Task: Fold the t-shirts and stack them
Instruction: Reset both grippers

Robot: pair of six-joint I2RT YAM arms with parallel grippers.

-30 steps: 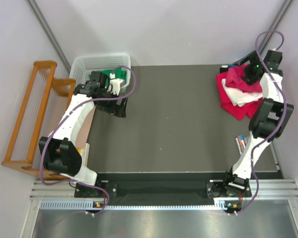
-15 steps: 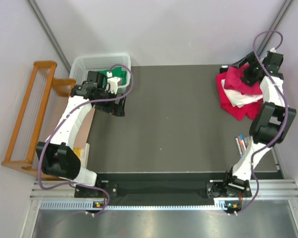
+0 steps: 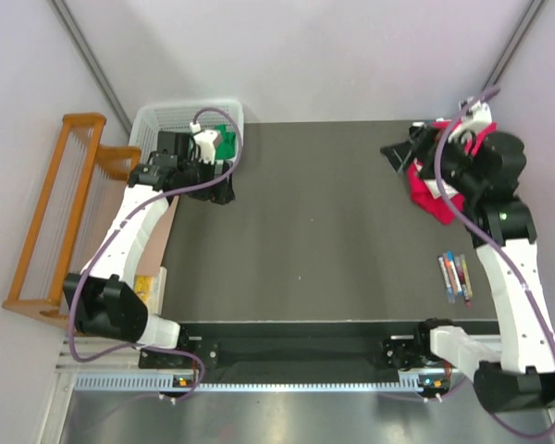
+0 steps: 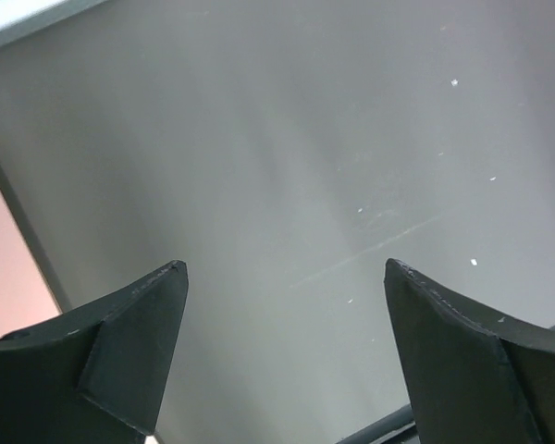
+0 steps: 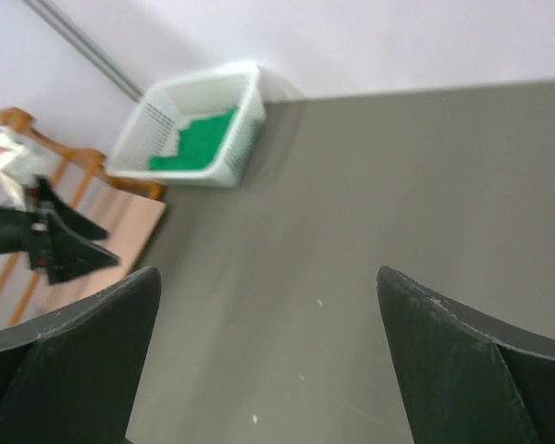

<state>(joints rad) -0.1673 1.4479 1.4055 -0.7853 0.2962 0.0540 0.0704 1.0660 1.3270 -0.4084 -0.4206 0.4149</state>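
Far left, off the counter's edge, stands a slatted brown wooden rack (image 3: pixel 54 217), and just beside it at the back corner sits the white plastic lattice basket (image 3: pixel 162 116). The bright green t-shirt (image 3: pixel 225 136) is lying inside that basket, bunched towards its right end, and the right wrist view shows the green cloth down in there clearly. The left arm (image 3: pixel 134 217) reaches up along the left edge of the dark grey counter (image 3: pixel 324 231), its head at the basket's near right corner. The left jaws stand wide apart, with nothing between them: its wrist view shows only bare grey surface in the gap. Across the middle, just open counter. On to the right: the right arm (image 3: pixel 511 268) is raised and bent over the far right corner, its black head pointing left, level with the basket. The right jaws are spread wide too and hold nothing; between them the wrist view looks across the counter to the basket on the far side. Under that arm lies the crimson-pink t-shirt (image 3: pixel 433 205), a crumpled heap at the counter's right rear, partly hidden by the arm. A bit of the white t-shirt (image 3: pixel 429 176) shows on top of the red cloth, touching it. Nearer the front on the right, well apart from the heap, a few small coloured pens (image 3: pixel 455 276) lie side by side.
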